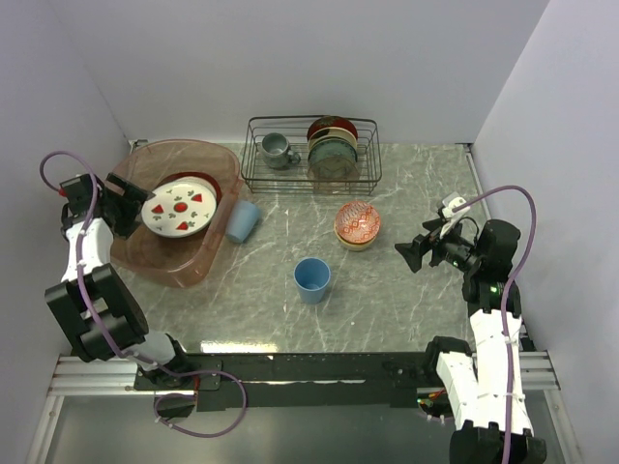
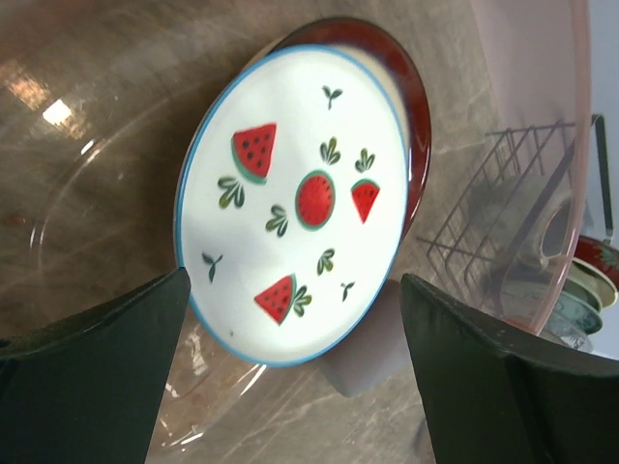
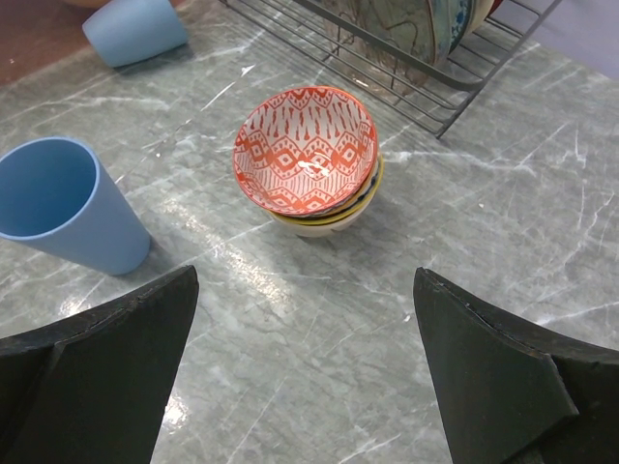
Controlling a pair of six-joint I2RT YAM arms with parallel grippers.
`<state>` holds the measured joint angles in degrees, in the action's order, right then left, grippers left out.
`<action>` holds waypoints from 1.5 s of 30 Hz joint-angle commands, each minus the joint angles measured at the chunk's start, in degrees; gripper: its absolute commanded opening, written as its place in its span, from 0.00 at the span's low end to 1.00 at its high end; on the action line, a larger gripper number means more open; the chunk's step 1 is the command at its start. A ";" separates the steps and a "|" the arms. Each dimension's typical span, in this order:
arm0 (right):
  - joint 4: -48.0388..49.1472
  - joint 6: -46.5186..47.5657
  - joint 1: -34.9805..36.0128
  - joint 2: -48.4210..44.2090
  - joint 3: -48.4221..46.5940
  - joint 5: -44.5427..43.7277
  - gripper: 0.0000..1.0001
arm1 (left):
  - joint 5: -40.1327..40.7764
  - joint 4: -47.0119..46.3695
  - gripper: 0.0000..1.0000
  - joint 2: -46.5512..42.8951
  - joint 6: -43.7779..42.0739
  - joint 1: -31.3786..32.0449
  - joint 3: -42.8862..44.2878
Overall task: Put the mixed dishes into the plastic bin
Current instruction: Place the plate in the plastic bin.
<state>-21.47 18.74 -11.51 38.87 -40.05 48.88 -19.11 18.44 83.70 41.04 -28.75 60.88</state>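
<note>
Hovering over the bin (image 2: 556,193), the left gripper (image 2: 293,280) is spreading its fingers wide and is gripping nothing. The white plate (image 2: 290,203) is lying just beyond the fingertips, framed between them in the wrist view, and is resting on a dark red plate (image 2: 411,106) whose edge is showing past it. The right gripper (image 3: 305,275) is likewise hanging wide open and empty above the table (image 3: 338,377). A red-patterned bowl (image 3: 305,150) is sitting straight ahead of its fingers, well apart from them, stacked on other bowls (image 3: 324,220). A blue cup (image 3: 58,208) is standing upright off its left finger, and a second cup (image 3: 135,29) is lying on its side farther beyond, just beside the bin. Judging from this, the task is looking partly done: two plates are sitting in the bin, while the bowls and both cups are waiting on the table, so the bowl stack is probably coming next for the right arm.
</note>
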 commanded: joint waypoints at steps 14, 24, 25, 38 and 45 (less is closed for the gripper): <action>1.79 1.03 -0.18 1.12 0.24 -2.21 1.00 | 3.19 2.12 0.95 -5.22 -3.15 1.15 0.55; 1.87 0.95 -0.27 0.68 0.33 -2.56 1.00 | 18.31 15.04 0.95 4.71 -1.57 7.65 9.16; 1.96 0.95 -0.27 0.68 0.33 -2.56 1.00 | 18.76 16.36 0.95 5.76 -1.40 8.27 9.95; 1.79 1.03 -0.18 0.33 0.15 -2.30 1.00 | 23.95 21.64 0.94 18.69 2.03 16.01 23.57; 1.79 1.21 -0.27 0.41 0.15 -2.39 1.00 | 21.67 22.52 0.94 19.66 0.28 16.45 27.71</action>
<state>-21.45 19.18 -11.51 39.90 -40.05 46.57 2.92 39.97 103.50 41.63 -12.27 85.21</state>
